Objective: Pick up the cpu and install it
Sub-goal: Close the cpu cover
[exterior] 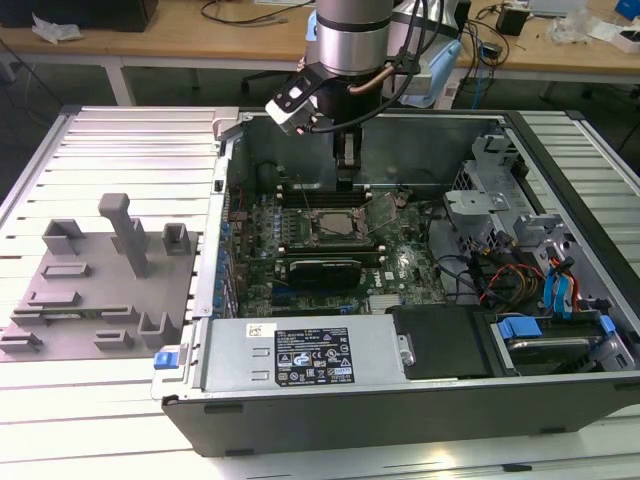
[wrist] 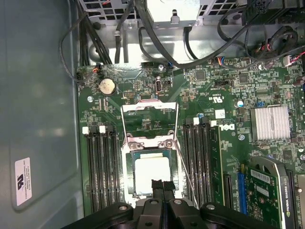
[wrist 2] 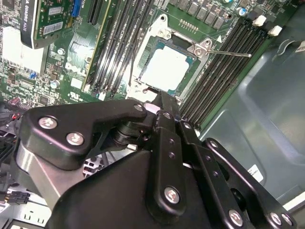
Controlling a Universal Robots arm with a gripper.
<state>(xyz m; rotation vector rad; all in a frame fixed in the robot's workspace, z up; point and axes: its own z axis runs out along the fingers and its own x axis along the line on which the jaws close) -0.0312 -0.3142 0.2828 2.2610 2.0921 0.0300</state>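
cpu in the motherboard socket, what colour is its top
Silvery-white metal with a thin darker rim; the small flat square cpu shows best in the second wrist view.

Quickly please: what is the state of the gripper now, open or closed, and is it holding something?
Gripper: closed, holding nothing; the cpu lies in the socket by its tips.

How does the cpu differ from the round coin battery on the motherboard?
The cpu is square; the coin battery is round. The cpu is larger than the battery. The cpu sits in the socket between memory slots; the battery sits near the motherboard's corner. Both are silvery and lie flat.
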